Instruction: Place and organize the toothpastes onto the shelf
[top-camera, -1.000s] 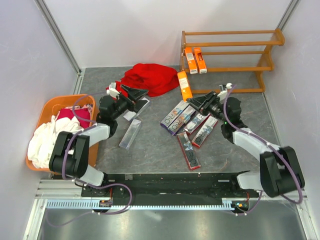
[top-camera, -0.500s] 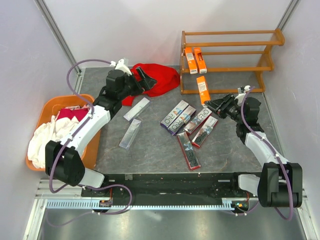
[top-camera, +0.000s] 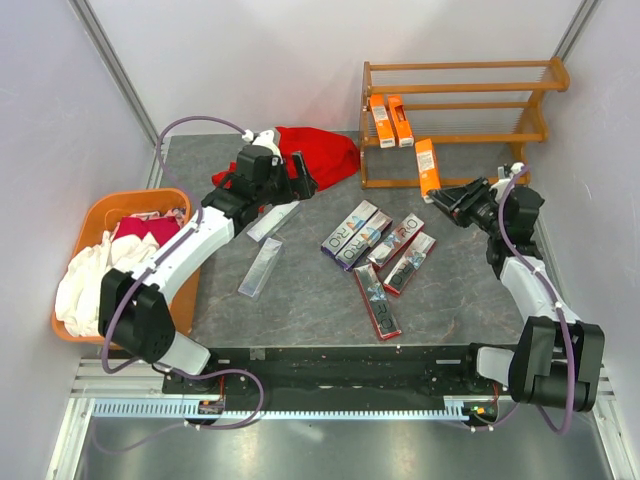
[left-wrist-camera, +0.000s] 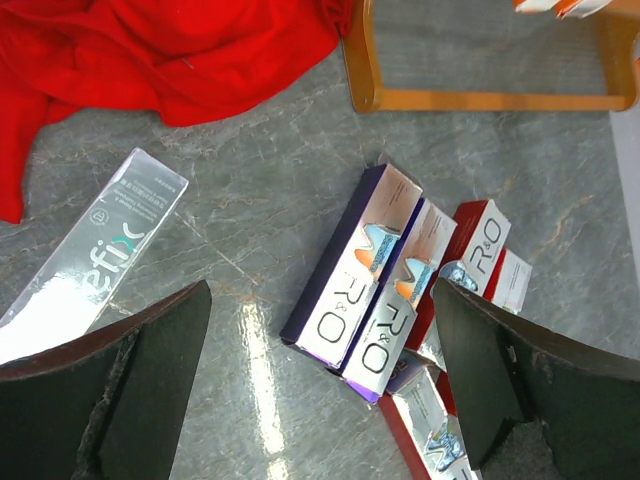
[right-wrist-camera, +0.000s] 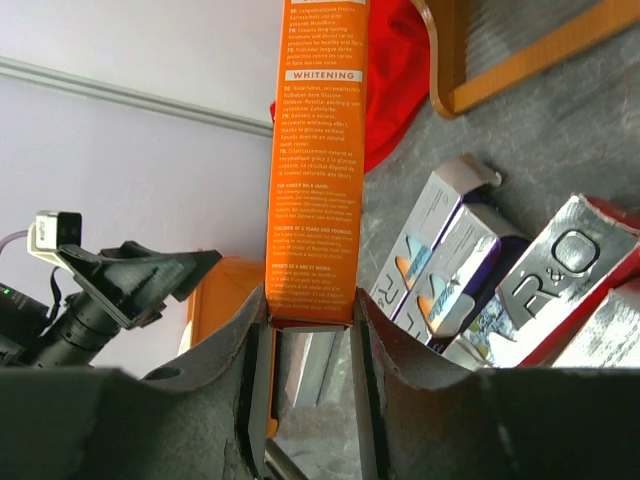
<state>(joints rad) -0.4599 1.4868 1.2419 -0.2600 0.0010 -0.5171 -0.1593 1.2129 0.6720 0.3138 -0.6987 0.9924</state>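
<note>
My right gripper (top-camera: 453, 197) (right-wrist-camera: 310, 330) is shut on the end of an orange toothpaste box (top-camera: 428, 167) (right-wrist-camera: 318, 150) and holds it in the air just in front of the wooden shelf (top-camera: 455, 88). Two orange boxes (top-camera: 390, 119) stand on the shelf's lower tier at the left. My left gripper (top-camera: 300, 172) (left-wrist-camera: 315, 390) is open and empty, above the table beside the red cloth. Purple, silver and red boxes (top-camera: 350, 231) (left-wrist-camera: 375, 285) lie in a cluster mid-table. Two silver-grey boxes (top-camera: 262, 266) (left-wrist-camera: 95, 260) lie to the left of them.
A red cloth (top-camera: 322, 155) (left-wrist-camera: 150, 50) lies at the back, left of the shelf. An orange plastic basket (top-camera: 95, 215) with cloths sits at the left table edge. White walls close the back and sides.
My right gripper has carried the orange box right and back, up to the shelf's front. My left gripper has turned at the red cloth's edge.
</note>
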